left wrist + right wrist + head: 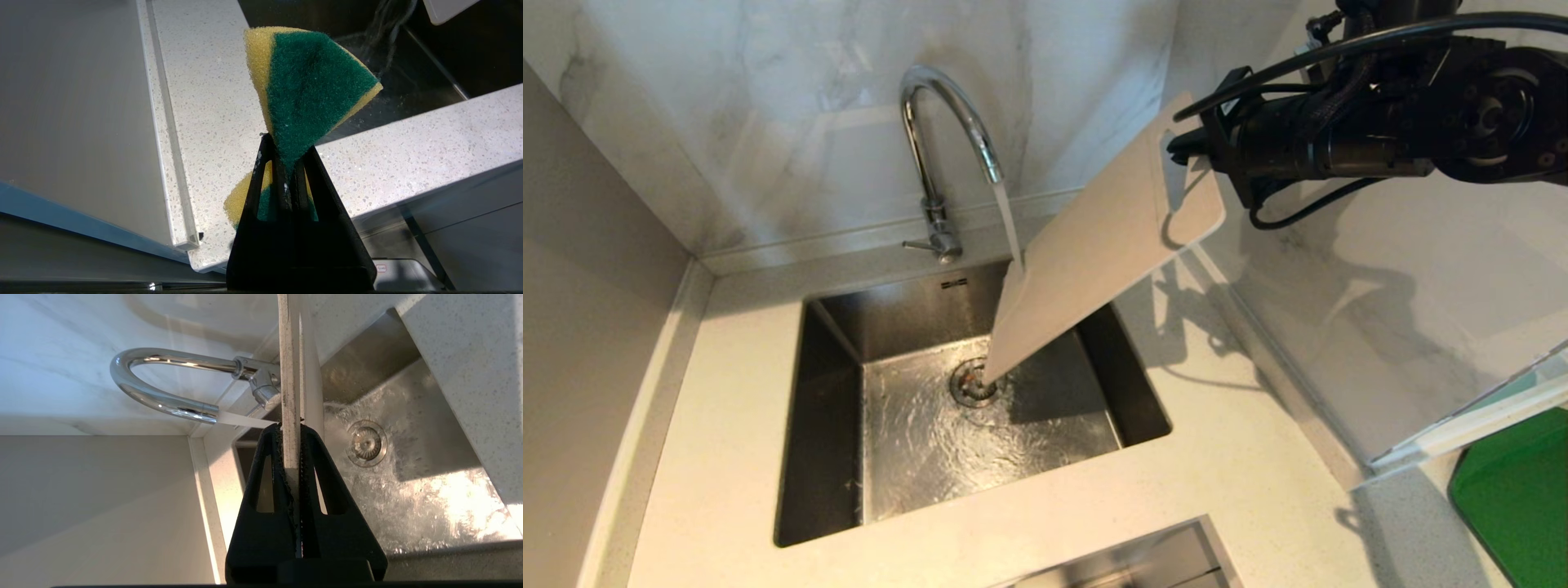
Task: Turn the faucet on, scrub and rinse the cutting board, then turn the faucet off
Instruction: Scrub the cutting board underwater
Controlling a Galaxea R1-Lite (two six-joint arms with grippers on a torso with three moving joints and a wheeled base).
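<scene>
- We see the right end effector (pixel 300 428) clamped on the cutting board (pixel 1094 245), which slants down from it under the faucet (pixel 947 122) water.
- Our left end effector (pixel 288 163) pinches a sponge (pixel 310 85).

**A kitchen sink corner**

This is looking like a kitchen. A square stainless-steel sink (pixel 833 425) is sitting sunk into a pale speckled stone surface (pixel 727 457), with water swirling around its round metal drain (pixel 972 384). A tall chrome gooseneck faucet (pixel 939 122) is running behind it. Grey-veined white marble wall panels (pixel 768 98) are closing in the corner, and a yellow-and-green scouring sponge (pixel 310 90) is showing over the surface's edge.
</scene>
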